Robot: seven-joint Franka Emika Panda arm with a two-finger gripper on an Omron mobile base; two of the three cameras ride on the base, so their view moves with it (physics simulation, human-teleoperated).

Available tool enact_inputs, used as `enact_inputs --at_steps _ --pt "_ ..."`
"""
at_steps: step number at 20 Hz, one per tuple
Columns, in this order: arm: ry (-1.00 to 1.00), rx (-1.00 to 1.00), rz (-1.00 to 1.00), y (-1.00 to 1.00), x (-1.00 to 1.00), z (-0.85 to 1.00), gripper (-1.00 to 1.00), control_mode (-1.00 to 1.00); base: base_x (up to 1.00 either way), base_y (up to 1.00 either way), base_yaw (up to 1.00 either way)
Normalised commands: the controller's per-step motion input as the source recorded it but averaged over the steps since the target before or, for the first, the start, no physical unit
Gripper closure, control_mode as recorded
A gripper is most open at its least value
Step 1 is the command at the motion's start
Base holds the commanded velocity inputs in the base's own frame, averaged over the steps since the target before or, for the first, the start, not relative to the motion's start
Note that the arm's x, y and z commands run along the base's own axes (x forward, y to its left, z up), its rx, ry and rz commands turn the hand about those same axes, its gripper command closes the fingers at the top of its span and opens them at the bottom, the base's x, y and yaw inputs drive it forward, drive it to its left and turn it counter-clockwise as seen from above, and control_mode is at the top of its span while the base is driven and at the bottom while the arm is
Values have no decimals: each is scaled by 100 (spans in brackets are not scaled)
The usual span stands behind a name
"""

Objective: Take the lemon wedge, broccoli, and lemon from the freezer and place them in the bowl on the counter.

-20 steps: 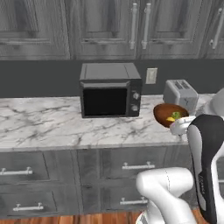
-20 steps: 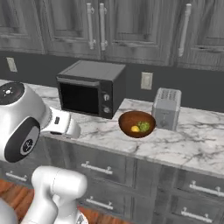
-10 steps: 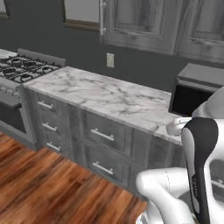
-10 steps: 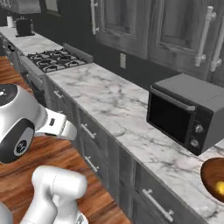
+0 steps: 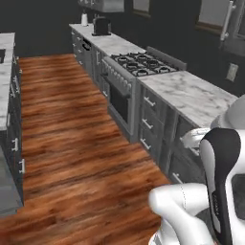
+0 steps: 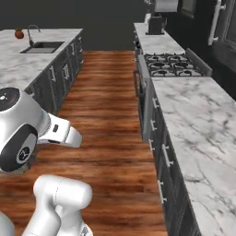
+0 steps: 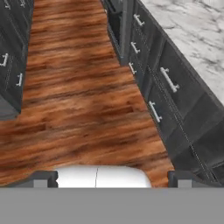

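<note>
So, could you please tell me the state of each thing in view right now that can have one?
claw: open, holding nothing, over the wood floor.
stove: burners unlit, nothing on them.
oven door: closed.
counter drawers: all closed.
sink: faucet upright, no water visible.
counter: bare marble beside the stove.

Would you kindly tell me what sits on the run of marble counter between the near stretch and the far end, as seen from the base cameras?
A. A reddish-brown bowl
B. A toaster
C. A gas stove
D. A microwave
C: a gas stove with dark burner grates is set into the marble counter, its oven front facing the wood floor.
</note>
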Motion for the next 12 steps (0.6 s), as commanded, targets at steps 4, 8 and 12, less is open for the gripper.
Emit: enact_inputs --at_steps 4,8,12 --pt "0 0 0 0 0 0 -100 100 19 -1 95" --pt "0 0 0 0 0 0 -100 100 67 -17 84" --pt "0 0 0 0 0 0 -100 100 98 -30 67"
